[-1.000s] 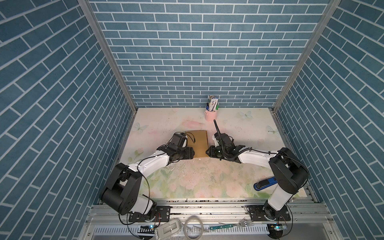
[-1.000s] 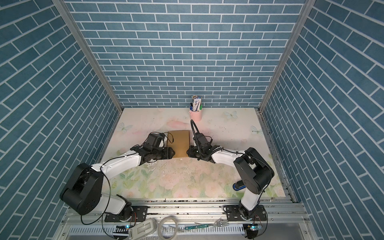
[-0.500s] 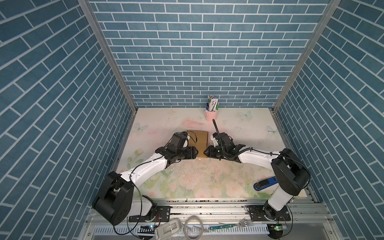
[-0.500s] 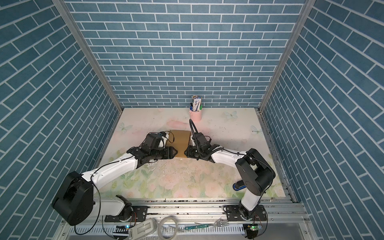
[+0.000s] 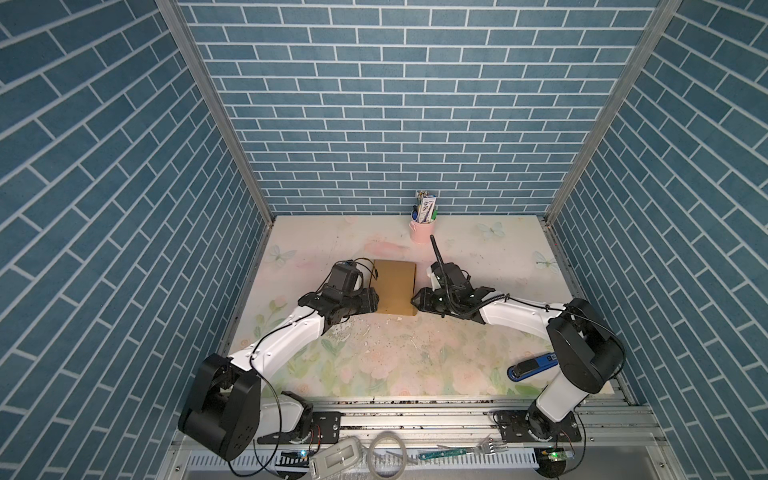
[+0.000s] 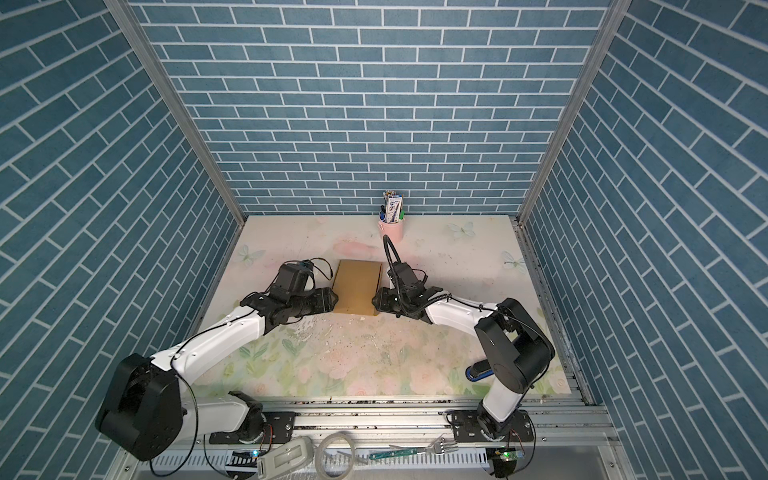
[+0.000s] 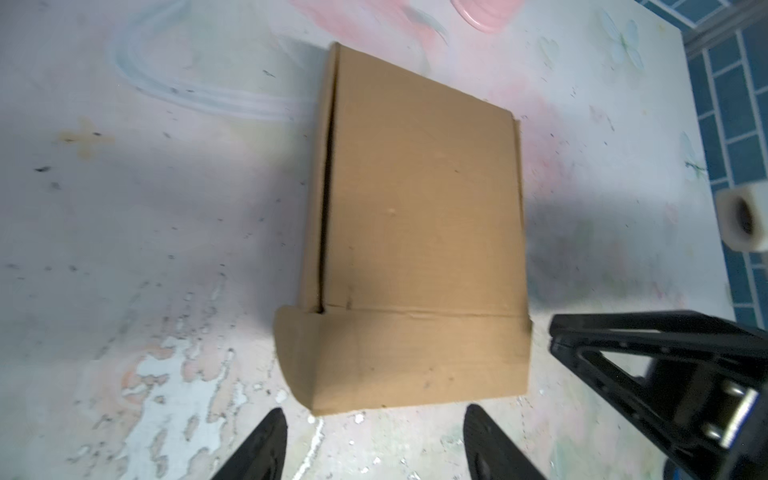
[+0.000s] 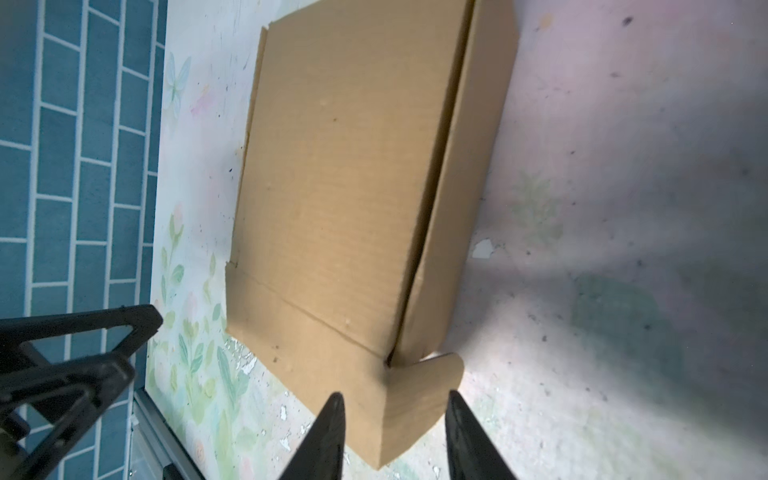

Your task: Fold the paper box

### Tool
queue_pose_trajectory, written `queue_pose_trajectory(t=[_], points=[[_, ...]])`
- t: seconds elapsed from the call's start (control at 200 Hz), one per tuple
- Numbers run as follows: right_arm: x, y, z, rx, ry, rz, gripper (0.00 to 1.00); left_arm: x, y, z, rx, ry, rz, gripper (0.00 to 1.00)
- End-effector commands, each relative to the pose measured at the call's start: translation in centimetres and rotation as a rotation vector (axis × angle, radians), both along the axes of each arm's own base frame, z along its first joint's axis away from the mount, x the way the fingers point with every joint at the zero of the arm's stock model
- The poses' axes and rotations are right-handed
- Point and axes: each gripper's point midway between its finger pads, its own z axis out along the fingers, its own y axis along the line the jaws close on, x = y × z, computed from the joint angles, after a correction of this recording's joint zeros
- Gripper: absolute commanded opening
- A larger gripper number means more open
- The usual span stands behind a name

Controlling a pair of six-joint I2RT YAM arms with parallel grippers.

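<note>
- Left claw (image 7: 374,440): your fingers (image 7: 266,449) stand apart with nothing between them. Their tips stop just short of the near edge of the box (image 7: 415,208) and do not touch the cardboard.
- Right claw (image 8: 395,428): the fingers (image 8: 328,440) are apart, astride the near right corner of the box, where the right flap (image 8: 432,386), a rounded ear, sticks out. You cannot tell from this view whether either finger touches the cardboard.
- Box: plain brown cardboard with its lid folded down flat. It lies on the table (image 5: 478,257) around the middle, a little toward the back wall. In both top views you see it between the two claws, one at each near corner.
- Lid: in the left wrist view a dark slit runs along one long side, and a crease crosses the top close to the near edge.
- Left flap (image 7: 295,357): a second rounded ear, jutting from the near left corner.
- Surroundings: a pink cup (image 5: 422,228) of pens stands upright by the back wall, well apart from the box. A blue tool (image 5: 532,365) lies beside the right arm's base. White flecks are scattered on the table just in front of the box.
</note>
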Motion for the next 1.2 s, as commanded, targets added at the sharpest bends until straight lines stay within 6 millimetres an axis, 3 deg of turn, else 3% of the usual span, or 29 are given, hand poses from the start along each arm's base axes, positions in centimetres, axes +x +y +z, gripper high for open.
queue_pose_trajectory(t=[0.0,0.28,0.5,0.77,0.94,1.195], points=[[1.6,-1.0,1.3,-0.007,-0.056,-0.058,0.41,1.9,1.9,-0.7,0.015,0.006,0.081,0.69],[3.5,-2.0,0.7,-0.042,-0.063,-0.093,0.41,4.2,4.1,-4.2,0.107,0.085,0.151,0.69],[4.7,-1.2,-1.0,-0.074,-0.043,-0.065,0.42,5.3,3.0,-5.5,0.115,0.127,0.08,0.69],[5.0,-1.1,-2.2,-0.109,-0.029,-0.036,0.42,4.6,0.6,-5.1,0.074,0.129,-0.004,0.69],[4.7,-2.0,-2.5,-0.138,-0.031,-0.037,0.42,3.8,-0.9,-5.1,0.033,0.131,-0.039,0.69],[4.4,-4.6,-0.8,-0.145,-0.075,-0.057,0.44,1.9,-0.8,-3.2,-0.008,0.097,-0.046,0.69]])
